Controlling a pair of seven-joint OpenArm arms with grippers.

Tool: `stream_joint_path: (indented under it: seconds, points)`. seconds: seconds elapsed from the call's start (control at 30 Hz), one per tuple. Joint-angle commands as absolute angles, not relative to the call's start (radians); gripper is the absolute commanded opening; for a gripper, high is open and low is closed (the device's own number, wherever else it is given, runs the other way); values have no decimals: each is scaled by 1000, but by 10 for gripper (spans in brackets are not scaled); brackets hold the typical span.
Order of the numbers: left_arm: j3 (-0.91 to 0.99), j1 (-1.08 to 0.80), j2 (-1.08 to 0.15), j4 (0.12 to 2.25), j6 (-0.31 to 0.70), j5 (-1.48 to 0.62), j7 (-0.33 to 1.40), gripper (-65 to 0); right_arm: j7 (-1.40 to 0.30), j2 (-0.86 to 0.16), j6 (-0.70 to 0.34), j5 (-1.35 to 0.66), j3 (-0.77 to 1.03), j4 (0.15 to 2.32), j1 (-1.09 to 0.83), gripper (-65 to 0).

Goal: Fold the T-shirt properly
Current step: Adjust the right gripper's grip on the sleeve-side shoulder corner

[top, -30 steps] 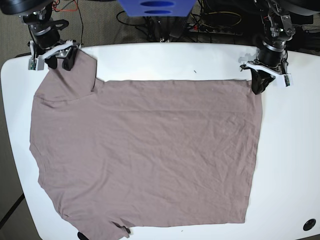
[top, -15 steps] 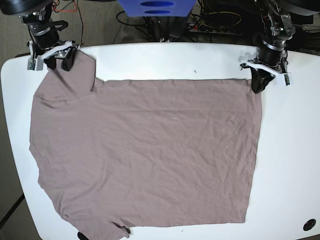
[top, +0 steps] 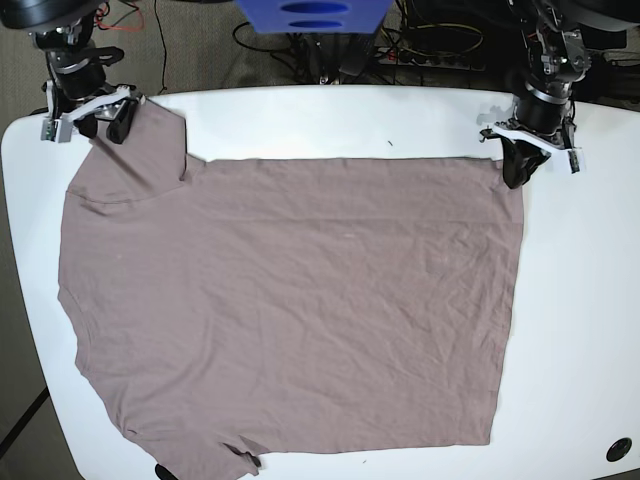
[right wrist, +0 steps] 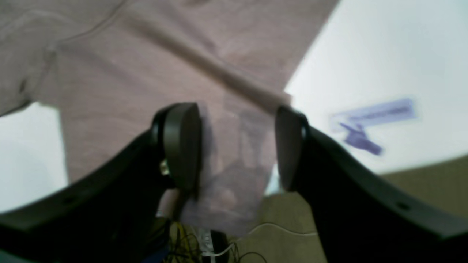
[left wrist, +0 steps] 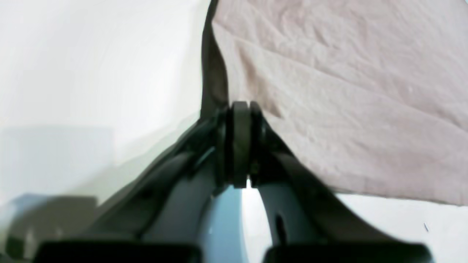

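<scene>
The T-shirt (top: 290, 300), dusty mauve w/ fine wrinkles, is lying spread flat across the white surface (top: 580, 330), one sleeve reaching toward the far corner. Left end effector (top: 515, 172) is pinching the T-shirt's far hem corner, pads clamped on fabric. Right end effector (top: 105, 125) is hanging w/ pads apart over the sleeve edge, gripping nothing.

The T-shirt (top: 290, 300) is seen in a plain dusty mauve-pink, unpatterned; the table (top: 580, 330) is white; the grippers' fingers (right wrist: 181, 144) are black; a blue box (top: 310, 15) and olive-brown floor (top: 200, 55) are seen behind
</scene>
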State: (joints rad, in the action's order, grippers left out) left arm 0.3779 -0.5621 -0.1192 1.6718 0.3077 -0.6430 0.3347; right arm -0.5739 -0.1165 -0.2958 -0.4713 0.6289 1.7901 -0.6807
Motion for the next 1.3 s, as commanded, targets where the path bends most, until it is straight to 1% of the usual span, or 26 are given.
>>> stream_joint_path:
  seconds: [0.0,0.5,0.97,1.23,1.27]
  points:
    - [377,-572,-124,1671,289,-611,396,-648,-571,-124,-291,-467,644,1788,-679,-322]
    - [378,-576,-125,1675,294,-624,391,-650,-574,-123,-308,-466,630,1734,-652,-321]
    - [377,-581,-120,1678,296,-630,375,-649,-658,-128,-363,-458,660,1705,-589,-318]
    - [378,-586,-119,1681,296,-632,371,-648,-701,-128,-413,-472,692,1707,-555,-314]
    - [380,-583,-120,1681,297,-635,365,-648,-718,-128,-452,-498,715,1709,-547,-316]
